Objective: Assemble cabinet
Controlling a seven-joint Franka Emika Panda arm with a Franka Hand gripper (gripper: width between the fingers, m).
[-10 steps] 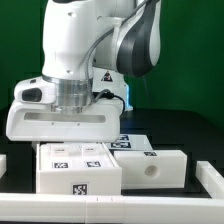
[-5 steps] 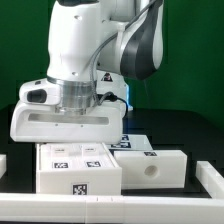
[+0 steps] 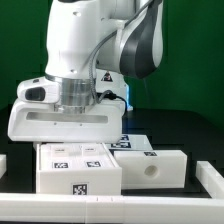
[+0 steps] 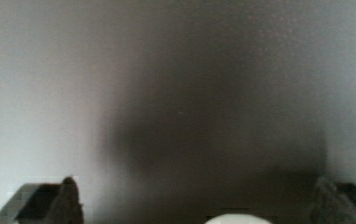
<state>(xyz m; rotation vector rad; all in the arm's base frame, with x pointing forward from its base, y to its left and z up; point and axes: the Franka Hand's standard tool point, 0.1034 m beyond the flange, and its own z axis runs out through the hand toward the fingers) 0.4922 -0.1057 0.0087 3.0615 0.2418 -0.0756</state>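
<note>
White cabinet pieces (image 3: 80, 165) on a black table (image 3: 192, 135) (green backdrop (image 3: 190, 50) behind)

The gripper (image 4: 196, 205) holds its dark fingers (image 4: 47, 203) spread wide; between them a small pale round shape (image 4: 239, 218); beyond, a blurred grey surface (image 4: 175, 80).

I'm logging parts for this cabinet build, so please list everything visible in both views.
cabinet box: one, white with black-and-white tags, on the table below the arm.
cabinet piece with hole: one, white with tags on top, beside the box on the exterior view's right.
white bars: three, white, along the table's front and at its left and right sides.
table: one, black, under everything.
backdrop: one, green, behind the arm.
robot arm: one, white and grey, above the pieces.
claw: one, dark fingers, spread wide in the wrist view.
</note>
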